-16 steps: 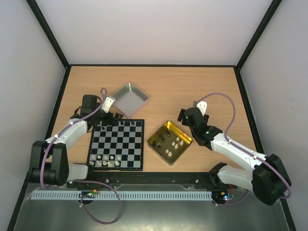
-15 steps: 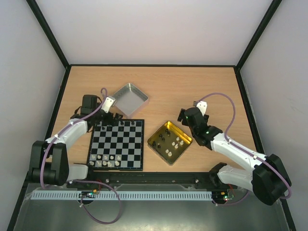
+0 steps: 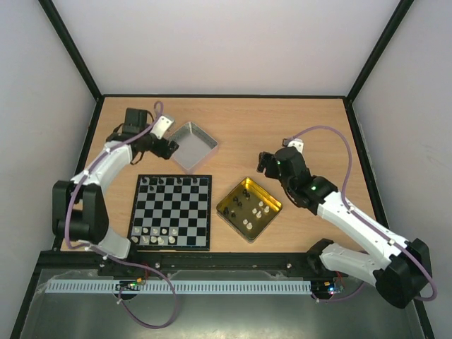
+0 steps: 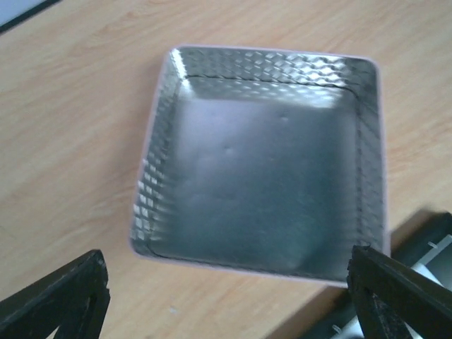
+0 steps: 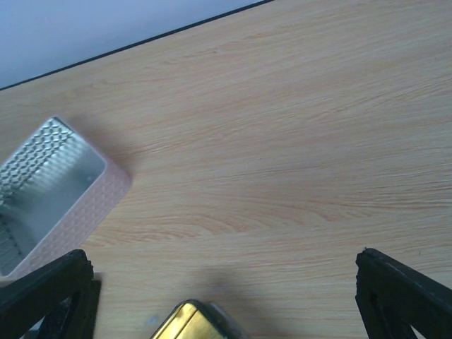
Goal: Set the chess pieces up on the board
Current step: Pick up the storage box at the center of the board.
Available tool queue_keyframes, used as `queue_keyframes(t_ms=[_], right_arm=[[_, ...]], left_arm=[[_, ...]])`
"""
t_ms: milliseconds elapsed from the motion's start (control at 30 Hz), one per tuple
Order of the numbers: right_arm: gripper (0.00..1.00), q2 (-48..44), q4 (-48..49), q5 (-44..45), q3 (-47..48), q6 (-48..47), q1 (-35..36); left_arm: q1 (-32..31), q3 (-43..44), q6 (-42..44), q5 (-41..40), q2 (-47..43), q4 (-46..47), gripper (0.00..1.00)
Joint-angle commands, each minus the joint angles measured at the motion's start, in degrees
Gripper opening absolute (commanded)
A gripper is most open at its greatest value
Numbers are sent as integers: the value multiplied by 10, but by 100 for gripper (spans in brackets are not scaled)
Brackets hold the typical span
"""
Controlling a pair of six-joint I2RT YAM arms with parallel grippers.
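The board [image 3: 173, 210] lies on the table in front of the left arm. Several black chess pieces [image 3: 167, 181] stand along its far row. Several white pieces [image 3: 158, 234] stand on its near two rows. More black and white pieces [image 3: 253, 207] lie in the gold tray [image 3: 229, 210] to the board's right. My left gripper [image 3: 168, 147] is open and empty beside the silver tin lid [image 3: 192, 145]; in the left wrist view [image 4: 226, 300] the lid [image 4: 261, 162] lies ahead of the fingers [image 4: 63, 296]. My right gripper [image 3: 264, 163] is open and empty behind the tray; its wrist view [image 5: 226, 300] shows bare table.
The lid is empty. In the right wrist view, a corner of the gold tray [image 5: 194, 321] shows at the bottom, with the lid [image 5: 49, 191] at the left. A corner of the board [image 4: 427, 244] shows at the lower right of the left wrist view. Black frame rails edge the table.
My left gripper moved from the board's far left corner back to beside the silver lid. My right gripper moved slightly back and left, off the gold tray's far edge.
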Motion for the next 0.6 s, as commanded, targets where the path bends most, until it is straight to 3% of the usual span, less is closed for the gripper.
queue_keyframes(t_ms=[0,167,367,567], right_arm=[[97,-33,-77,-37,25,9,4],[98,-41,-99,-45,34,8,5],[98,-52,-108,-40,23,9,5],[98,-51,-106,-45,10,9,5]], left_arm=[[12,105,54,-64,88,-87,90],[38,272,83,-64,231,-174,75],[42,421,110,-39,347,-264,66],[41,472,120,-4,400,-297,60]])
